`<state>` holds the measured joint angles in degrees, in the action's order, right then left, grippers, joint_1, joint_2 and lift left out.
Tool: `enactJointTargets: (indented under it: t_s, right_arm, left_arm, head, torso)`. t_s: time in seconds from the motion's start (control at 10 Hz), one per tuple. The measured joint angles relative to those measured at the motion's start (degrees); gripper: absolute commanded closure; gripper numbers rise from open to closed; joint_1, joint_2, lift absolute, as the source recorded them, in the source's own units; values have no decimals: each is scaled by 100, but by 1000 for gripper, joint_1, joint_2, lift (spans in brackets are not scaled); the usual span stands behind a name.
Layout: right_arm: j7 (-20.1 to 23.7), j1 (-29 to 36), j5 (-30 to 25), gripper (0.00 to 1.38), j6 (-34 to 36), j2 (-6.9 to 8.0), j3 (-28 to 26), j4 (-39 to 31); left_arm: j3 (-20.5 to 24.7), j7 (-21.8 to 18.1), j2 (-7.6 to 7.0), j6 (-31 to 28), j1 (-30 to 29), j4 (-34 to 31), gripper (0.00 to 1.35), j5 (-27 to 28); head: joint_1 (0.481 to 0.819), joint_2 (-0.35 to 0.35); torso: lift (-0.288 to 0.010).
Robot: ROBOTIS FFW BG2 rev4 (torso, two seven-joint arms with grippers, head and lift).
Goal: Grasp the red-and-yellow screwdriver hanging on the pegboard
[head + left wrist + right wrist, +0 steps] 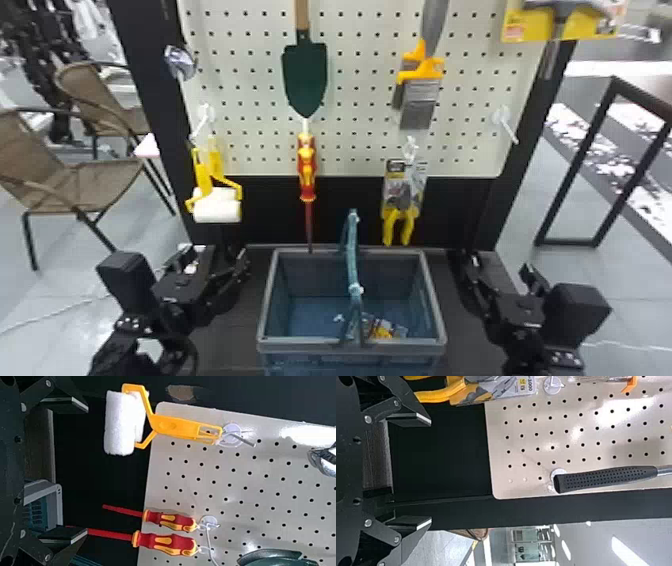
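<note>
The red-and-yellow screwdriver (306,167) hangs tip-down from a hook at the pegboard's (360,100) lower middle, its red shaft reaching the basket's back rim. In the left wrist view two such screwdrivers (166,520) (168,543) hang side by side. My left gripper (235,272) sits low at the left of the basket, open and empty, well short of the screwdrivers; its own camera shows it (79,471) with the jaws spread wide. My right gripper (467,270) rests low at the right of the basket, also open (425,471) and empty.
A blue basket (265,305) with an upright handle stands below the board between the arms. Also on the board are a yellow paint roller (215,192), a green trowel (304,75), a brush (417,90), yellow pliers (401,200) and a black-handled hammer (605,478). Chairs stand at left.
</note>
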<state>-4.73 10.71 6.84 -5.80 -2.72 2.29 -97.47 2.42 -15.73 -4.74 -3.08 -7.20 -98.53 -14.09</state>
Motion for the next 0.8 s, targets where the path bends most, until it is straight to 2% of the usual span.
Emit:
enactJointTargets:
  t_s: [0.3,0.5,0.6,0.8]
  right_arm:
    - [3,9,0,398,0,0,-11,-4]
    - [7,17,1,398,0,0,-18,-9]
    - [7,18,2,398,0,0,-18,-10]
    - [7,19,2,398,0,0,-11,-17]
  left_arm:
    - [-2,-10,-7,-11,11,0,211,-5]
    - [-16,-156,-116,-119,151,-4,211,-6]
    - [-2,-285,-161,-196,271,10,211,3]
    - [129,-970,-188,-446,719,185,206,96]
  head:
    - [549,0]
    - [549,0]
    - [549,0]
    - [549,0]
  torso:
    - [-100]
    - [-100]
    - [-100]
    - [-100]
